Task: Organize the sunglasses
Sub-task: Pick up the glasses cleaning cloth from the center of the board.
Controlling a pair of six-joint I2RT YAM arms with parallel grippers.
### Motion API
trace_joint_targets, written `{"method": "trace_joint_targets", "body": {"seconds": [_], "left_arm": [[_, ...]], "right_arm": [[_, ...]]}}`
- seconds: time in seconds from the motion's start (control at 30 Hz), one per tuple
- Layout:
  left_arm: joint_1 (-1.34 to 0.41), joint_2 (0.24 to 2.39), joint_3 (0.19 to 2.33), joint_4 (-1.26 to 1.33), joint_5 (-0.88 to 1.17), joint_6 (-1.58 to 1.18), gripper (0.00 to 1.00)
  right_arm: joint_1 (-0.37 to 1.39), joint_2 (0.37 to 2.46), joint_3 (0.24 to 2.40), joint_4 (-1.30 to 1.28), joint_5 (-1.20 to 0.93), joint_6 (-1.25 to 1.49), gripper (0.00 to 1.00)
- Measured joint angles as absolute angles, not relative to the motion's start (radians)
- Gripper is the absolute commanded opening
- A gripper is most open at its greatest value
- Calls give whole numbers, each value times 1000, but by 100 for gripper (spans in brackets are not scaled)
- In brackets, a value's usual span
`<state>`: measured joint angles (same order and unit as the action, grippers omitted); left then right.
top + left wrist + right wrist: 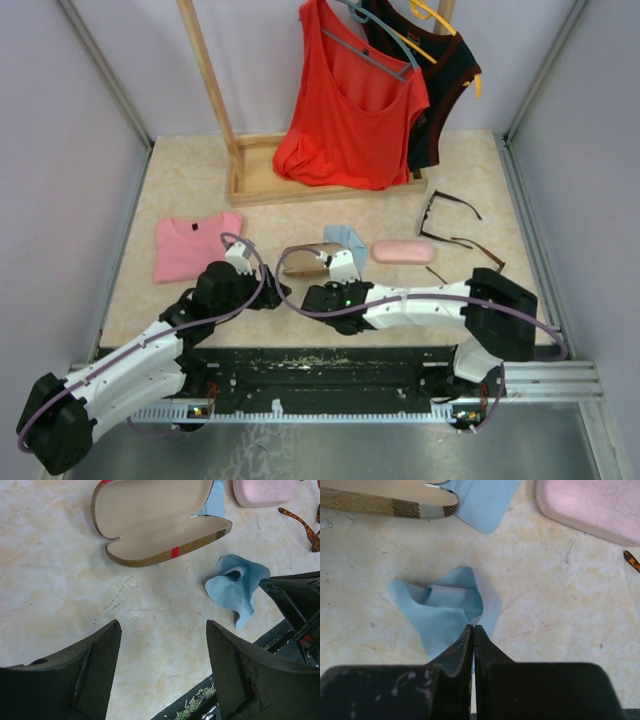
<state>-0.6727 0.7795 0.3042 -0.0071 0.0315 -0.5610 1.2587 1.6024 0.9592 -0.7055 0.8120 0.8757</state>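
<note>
My right hand (472, 628) is pressed together, its fingertips (462, 642) meeting on the near edge of a crumpled blue cloth (442, 605), which puckers up toward them, so I am pinching that cloth. It lies on the bench (555, 630) just in front of the brown plaid case (150, 520). The case sits open with its pale lining up and nothing inside. A second blue cloth (485, 502) lies flat, tucked against the far side of the case. The pink case (590, 507) rests shut just to the right of it.

My left hand (163, 627) is spread wide and holds nothing. It hovers over bare bench on the near side of the open case, and its two dark fingers (75, 675) frame that patch of marbled surface. My right hand reaches in from the right, close beside it.

The black-framed sunglasses (440, 200) lie at the far right of the bench, arms unfolded, beyond the pink case. The reddish-brown sunglasses (487, 255) lie just nearer, to the right of the pink case. Both pairs are out of the cases and well apart from my two hands.

On the left a folded pink shirt (195, 245) lies flat. At the back a wooden rack (255, 185) carries a red top (350, 110) and a black top (445, 75) on hangers.
</note>
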Motion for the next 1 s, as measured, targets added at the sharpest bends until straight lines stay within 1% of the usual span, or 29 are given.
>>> {"method": "trace_joint_targets", "body": {"seconds": [0.13,0.27,0.53,0.7,1.0], "left_arm": [[-673,787,304,-3,63,-542,73],[-685,807,304,4,92,-533,73],[-804,901,319,60,86,-530,71],[-894,997,382,82,40,-529,71],[-967,1151,496,121,-37,-527,68]], "right_arm": [[1256,1491,881,-680,805,871,0],[1216,1359,756,-617,754,855,0],[1084,1105,537,-482,625,819,0],[1050,1043,492,-427,575,785,0],[1023,941,422,-387,543,778,0]]}}
